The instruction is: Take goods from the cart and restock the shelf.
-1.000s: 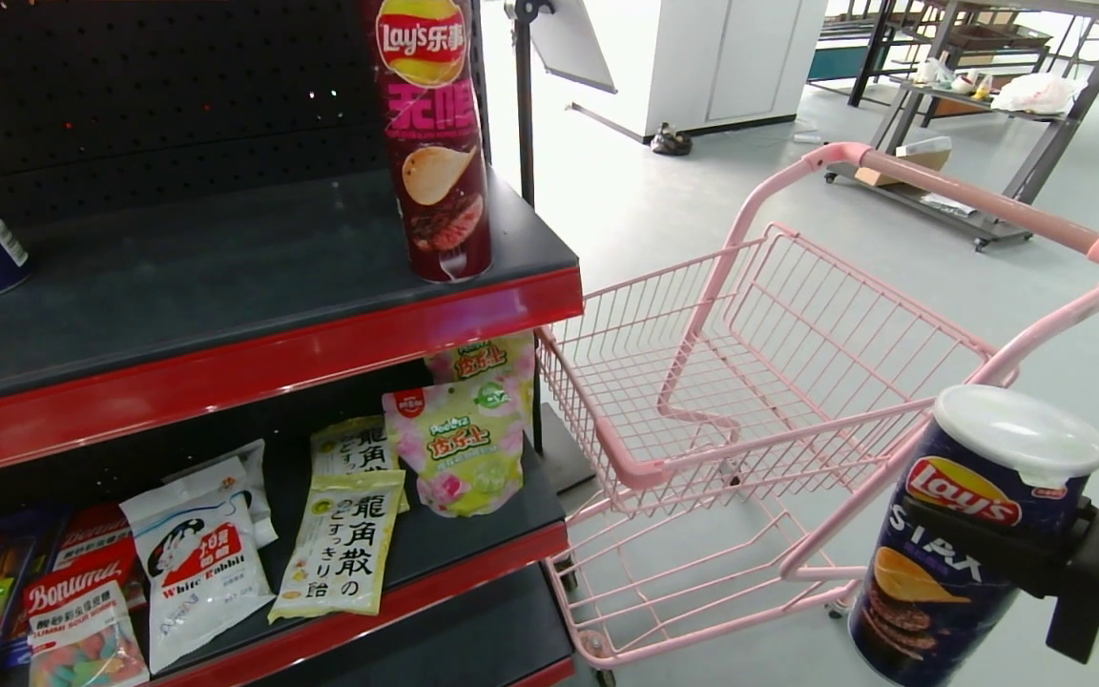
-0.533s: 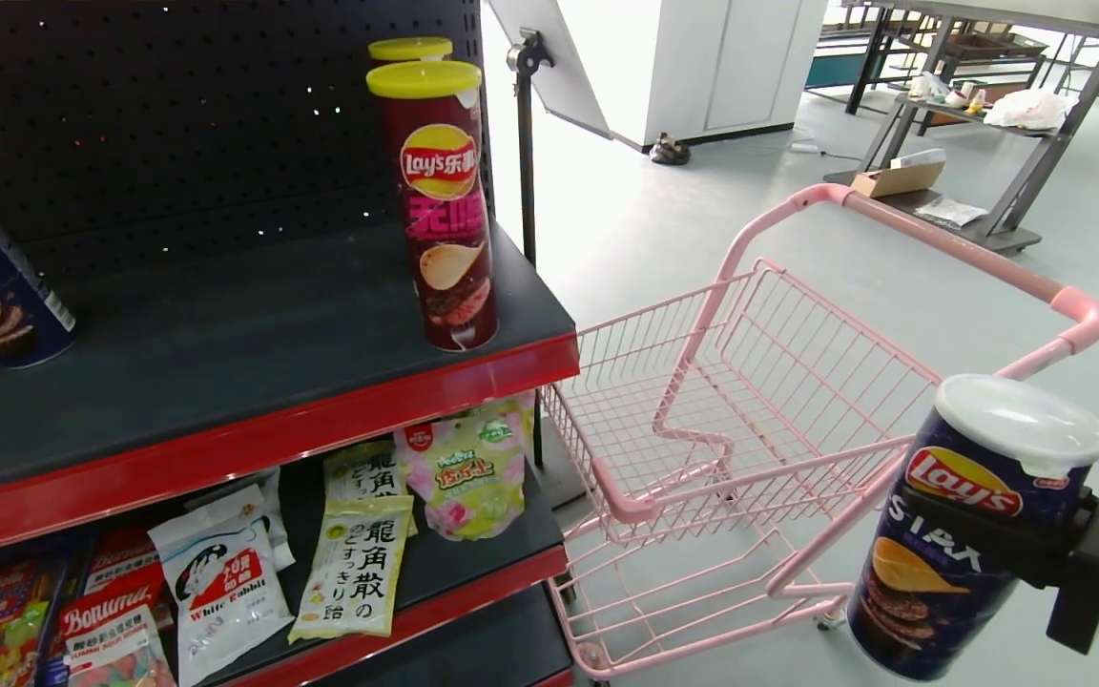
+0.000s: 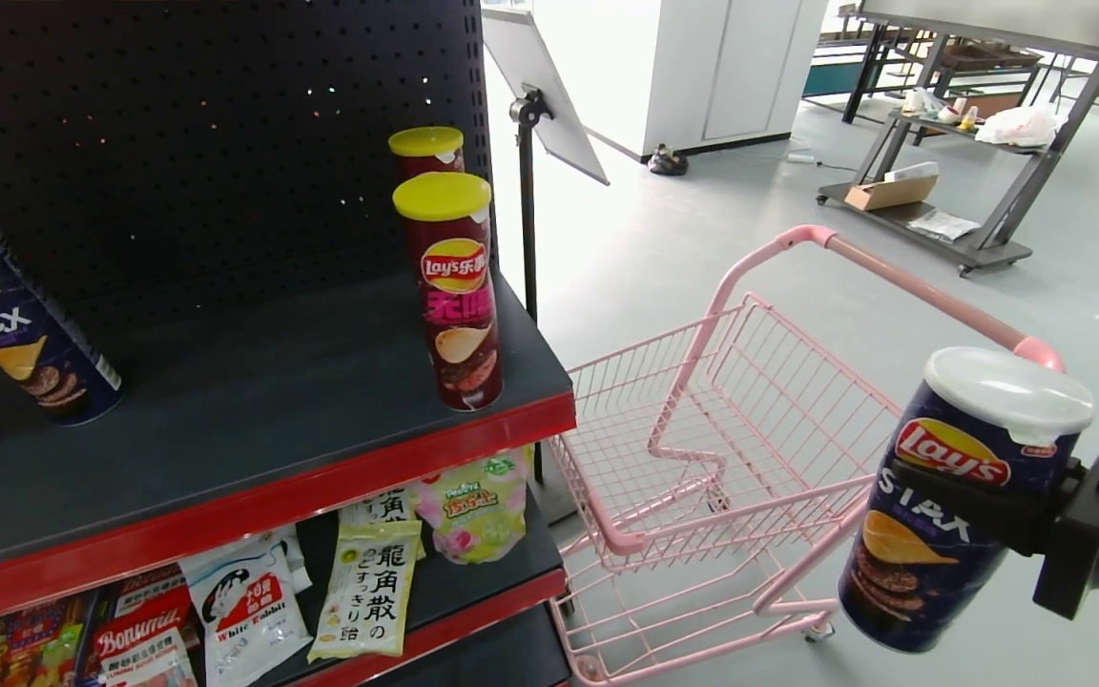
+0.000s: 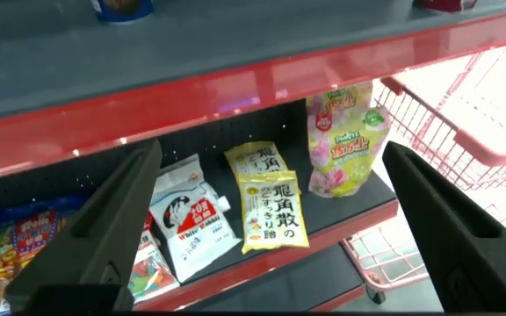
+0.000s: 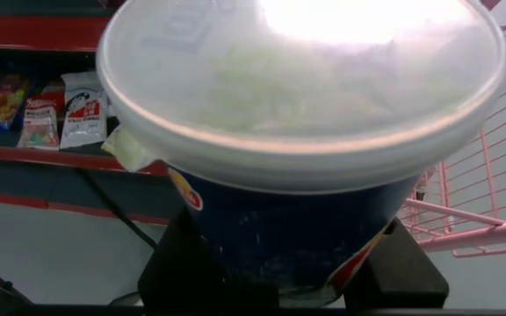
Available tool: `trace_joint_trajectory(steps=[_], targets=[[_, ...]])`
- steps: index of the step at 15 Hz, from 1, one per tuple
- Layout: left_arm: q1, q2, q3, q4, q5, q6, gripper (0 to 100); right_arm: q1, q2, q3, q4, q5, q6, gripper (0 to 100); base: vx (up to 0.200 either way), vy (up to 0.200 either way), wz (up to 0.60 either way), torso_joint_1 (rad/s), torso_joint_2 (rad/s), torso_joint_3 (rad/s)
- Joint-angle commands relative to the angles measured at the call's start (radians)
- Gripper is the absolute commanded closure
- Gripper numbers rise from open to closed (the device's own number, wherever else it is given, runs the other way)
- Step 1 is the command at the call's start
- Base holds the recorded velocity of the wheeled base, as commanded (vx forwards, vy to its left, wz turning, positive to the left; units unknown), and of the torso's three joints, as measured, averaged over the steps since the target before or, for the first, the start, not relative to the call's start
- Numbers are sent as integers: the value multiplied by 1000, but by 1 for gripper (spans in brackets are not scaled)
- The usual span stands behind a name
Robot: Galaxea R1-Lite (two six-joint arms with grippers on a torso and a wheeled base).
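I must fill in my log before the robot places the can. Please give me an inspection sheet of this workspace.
Surface: top shelf, dark, bare in the middle.
Job's things: blue can held beside the cart, whose basket looks empty; second blue can at the shelf's left; two red cans at its right end, one behind the other.
Clutter: bags on the lower shelf.
Grippers: right gripper shut on the blue can; left gripper open, facing the lower shelf.
Cables: thin dark line near the right gripper, maybe a cable.
Surroundings: sign stand, cabinet, rack on grey floor.
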Motion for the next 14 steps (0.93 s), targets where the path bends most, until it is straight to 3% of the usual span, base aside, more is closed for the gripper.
trace_joint_trajectory(steps=[1, 10, 14], targets=[[0, 1, 0, -1, 0, 0, 0, 0, 17, -13, 0, 1, -1, 100, 0, 0, 0, 178, -417, -266], [0, 1, 0, 0, 0, 0, 0, 2, 89, -78, -2, 1, -1, 100, 0, 0, 0, 162, -376, -223], [0, 1, 0, -1, 0, 0, 0, 2, 158, -95, -68, 1, -3, 100, -50, 0, 0, 29, -74, -38]])
